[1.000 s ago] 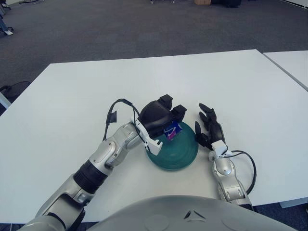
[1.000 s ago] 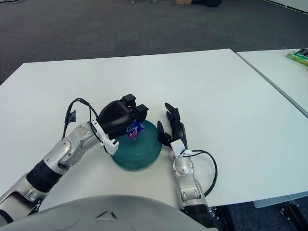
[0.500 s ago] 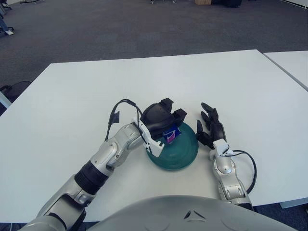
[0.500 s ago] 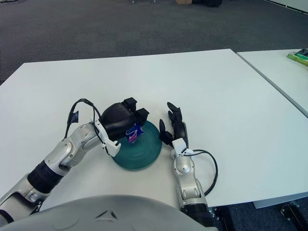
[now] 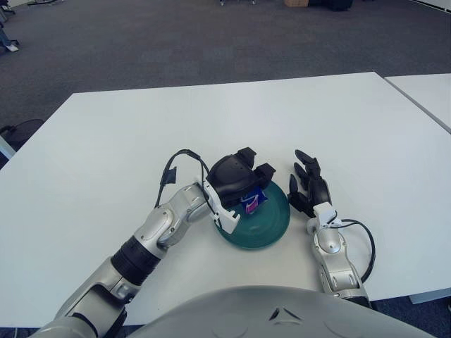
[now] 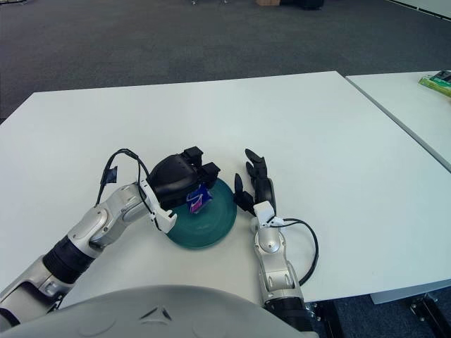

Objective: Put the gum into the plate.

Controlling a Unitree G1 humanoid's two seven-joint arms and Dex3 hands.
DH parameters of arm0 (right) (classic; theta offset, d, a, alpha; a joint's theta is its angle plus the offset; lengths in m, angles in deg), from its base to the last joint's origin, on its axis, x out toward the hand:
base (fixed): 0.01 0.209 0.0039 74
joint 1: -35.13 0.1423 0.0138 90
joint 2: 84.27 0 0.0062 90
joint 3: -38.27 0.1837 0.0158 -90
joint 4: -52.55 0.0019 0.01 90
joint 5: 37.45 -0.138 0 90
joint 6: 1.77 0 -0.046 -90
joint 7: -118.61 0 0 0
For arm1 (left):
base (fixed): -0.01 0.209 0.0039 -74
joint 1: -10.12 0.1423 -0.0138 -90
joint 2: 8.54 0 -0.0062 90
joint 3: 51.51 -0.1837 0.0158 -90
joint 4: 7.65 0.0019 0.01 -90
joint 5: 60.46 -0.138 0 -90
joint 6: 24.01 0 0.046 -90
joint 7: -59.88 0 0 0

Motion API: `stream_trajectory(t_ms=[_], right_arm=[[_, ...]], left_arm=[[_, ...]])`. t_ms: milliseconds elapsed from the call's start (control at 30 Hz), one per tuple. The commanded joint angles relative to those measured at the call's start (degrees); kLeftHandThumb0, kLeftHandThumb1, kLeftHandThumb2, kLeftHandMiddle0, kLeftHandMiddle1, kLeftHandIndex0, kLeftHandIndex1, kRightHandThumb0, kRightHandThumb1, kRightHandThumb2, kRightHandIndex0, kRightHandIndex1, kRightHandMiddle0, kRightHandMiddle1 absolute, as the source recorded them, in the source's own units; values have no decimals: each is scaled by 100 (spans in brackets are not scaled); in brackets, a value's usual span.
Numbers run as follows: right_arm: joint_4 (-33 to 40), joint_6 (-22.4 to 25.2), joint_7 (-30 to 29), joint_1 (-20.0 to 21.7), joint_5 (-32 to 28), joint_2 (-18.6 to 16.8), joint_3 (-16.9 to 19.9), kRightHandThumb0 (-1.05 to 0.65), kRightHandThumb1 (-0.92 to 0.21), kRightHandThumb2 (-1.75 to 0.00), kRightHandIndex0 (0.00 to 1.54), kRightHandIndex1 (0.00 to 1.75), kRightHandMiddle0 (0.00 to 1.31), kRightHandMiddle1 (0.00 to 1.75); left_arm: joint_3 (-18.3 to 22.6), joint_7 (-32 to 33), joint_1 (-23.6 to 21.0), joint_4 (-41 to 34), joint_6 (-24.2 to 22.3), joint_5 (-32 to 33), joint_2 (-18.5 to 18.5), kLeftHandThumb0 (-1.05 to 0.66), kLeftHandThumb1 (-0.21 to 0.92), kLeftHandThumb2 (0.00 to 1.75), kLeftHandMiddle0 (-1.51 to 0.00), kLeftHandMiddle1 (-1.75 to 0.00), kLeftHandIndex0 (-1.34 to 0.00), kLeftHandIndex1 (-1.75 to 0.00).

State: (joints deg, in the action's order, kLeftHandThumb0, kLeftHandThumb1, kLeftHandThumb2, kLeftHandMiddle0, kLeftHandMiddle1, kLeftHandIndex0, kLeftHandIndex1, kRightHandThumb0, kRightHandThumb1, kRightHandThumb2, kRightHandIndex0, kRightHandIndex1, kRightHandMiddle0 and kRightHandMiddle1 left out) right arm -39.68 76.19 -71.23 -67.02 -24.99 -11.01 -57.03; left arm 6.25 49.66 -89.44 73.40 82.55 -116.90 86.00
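A dark green plate (image 5: 262, 222) lies on the white table (image 5: 232, 120) near its front edge. My left hand (image 5: 243, 184) is over the plate's left part, fingers curled around a small blue and purple gum pack (image 5: 252, 201), which it holds low over the plate. I cannot tell whether the pack touches the plate. My right hand (image 5: 307, 186) rests on the table just right of the plate, fingers spread and empty.
A second white table (image 5: 426, 95) stands at the right, with a green object (image 6: 437, 82) on it. Grey carpet lies beyond the table.
My left hand has lowered the gum pack closer to the plate and shifted slightly right. The right hand has hardly moved.
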Motion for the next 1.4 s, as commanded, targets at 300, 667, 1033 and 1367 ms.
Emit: stream_trajectory(t_ms=[300,667,1033,1367], right_arm=[[-138,197,59,-69,-84,-32,37,-60,-92,-87,34,0,0,56],[-71,233,12,-92,117,34,-15,-58,-92,-86,35,0,0,56],[-1,266,70,-117,146,64,-32,-60,-92,-88,37,1,0,58],[50,342,145,-121,68,51,-24,-62,-92,-88,36,0,0,55]], left_arm=[[152,-631,47,-94,98,895,176,-1,25,131,-64,-174,-60,-149],[122,-708,105,55,65,816,269,-28,84,51,-43,-133,-24,-157],[77,-1080,16,-11,43,836,354,-78,92,50,-37,-61,-2,-104],[141,-1234,40,-55,36,926,384,-82,92,59,-41,-17,0,-82]])
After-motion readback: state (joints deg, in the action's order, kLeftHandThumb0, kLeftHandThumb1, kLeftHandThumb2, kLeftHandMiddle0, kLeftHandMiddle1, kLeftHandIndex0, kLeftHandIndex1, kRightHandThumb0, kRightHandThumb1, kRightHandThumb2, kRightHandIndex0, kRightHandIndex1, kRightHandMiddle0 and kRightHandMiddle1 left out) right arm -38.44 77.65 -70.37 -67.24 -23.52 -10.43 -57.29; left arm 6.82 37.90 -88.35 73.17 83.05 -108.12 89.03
